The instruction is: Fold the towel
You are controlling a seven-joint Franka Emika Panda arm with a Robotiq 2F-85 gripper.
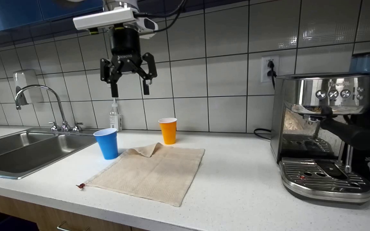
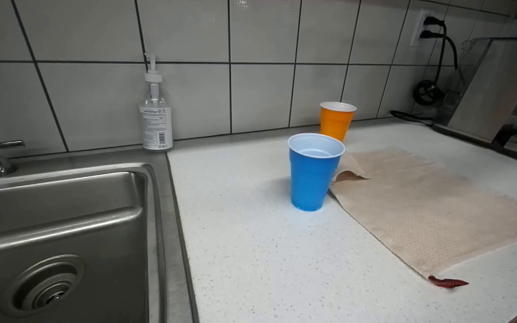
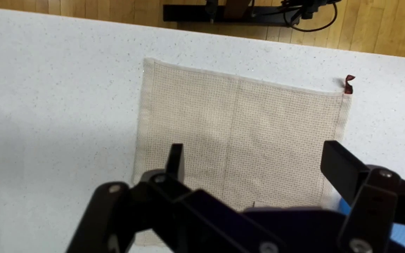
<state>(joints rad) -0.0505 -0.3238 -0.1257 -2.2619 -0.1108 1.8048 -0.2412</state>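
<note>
The beige towel lies mostly flat on the white counter in both exterior views (image 1: 153, 176) (image 2: 429, 206). Its far corner near the cups is folded over loosely and slightly raised. A red tag (image 1: 81, 185) sits at a front corner. My gripper (image 1: 130, 91) is open and empty, well above the counter, fingers pointing down. In the wrist view the towel (image 3: 230, 123) lies below the open fingers (image 3: 253, 154); the gripper body hides part of its far side, including the turned corner. The gripper does not show in the exterior view beside the sink.
A blue cup (image 1: 108, 146) stands right beside the towel's edge. An orange cup (image 1: 169, 133) stands behind the towel. A sink (image 1: 53, 144) lies on one side, an espresso machine (image 1: 324, 138) on the other. A pump bottle (image 2: 156, 116) stands by the tiled wall.
</note>
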